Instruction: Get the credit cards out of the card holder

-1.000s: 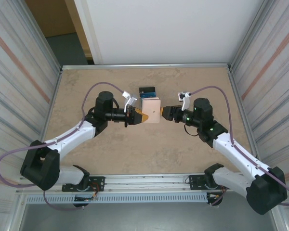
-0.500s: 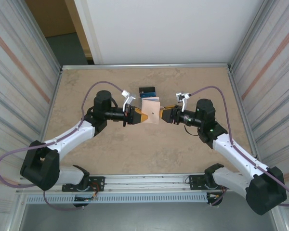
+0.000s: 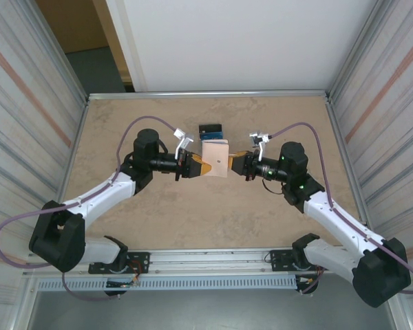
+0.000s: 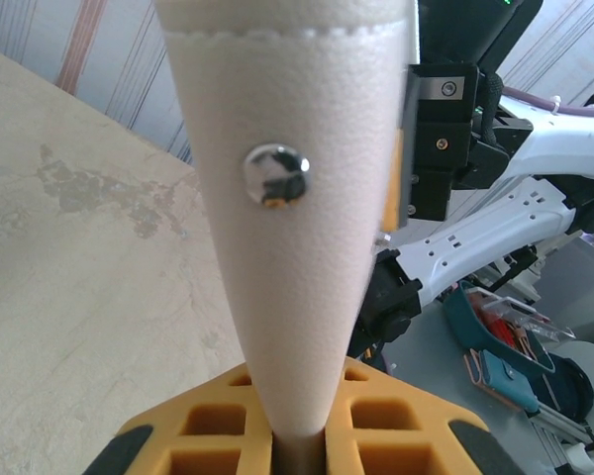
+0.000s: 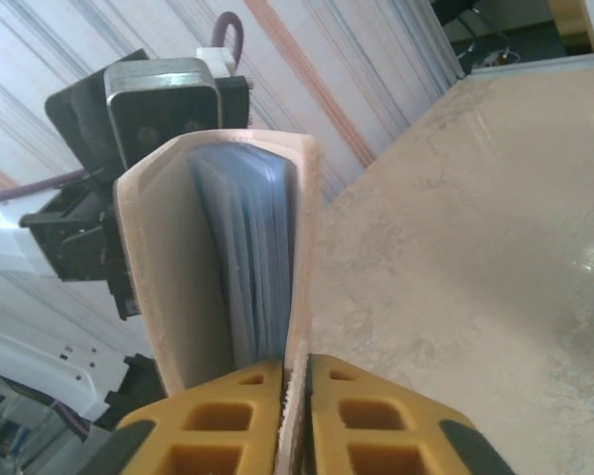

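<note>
Two grippers pinch the card holder [image 3: 216, 157] from either side.
The left gripper [image 3: 206, 166] is clamped on its left edge and the right gripper [image 3: 233, 162] is closed on one tan flap. It is held partly open above the table [image 3: 193, 220], with a dark pile [image 3: 210, 129] just behind.

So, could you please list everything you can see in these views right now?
card holder: one, tan outside, pale blue inside, held over the table's middle between both grippers.
snap: one, silvery, on the holder's outer face.
dark pile: one, black and blue, on the table just beyond the holder.
table: one, mottled beige.
left gripper: one, orange-yellow fingers, shut on the holder's left edge.
right gripper: one, orange-yellow fingers, shut on the holder's right flap.
</note>
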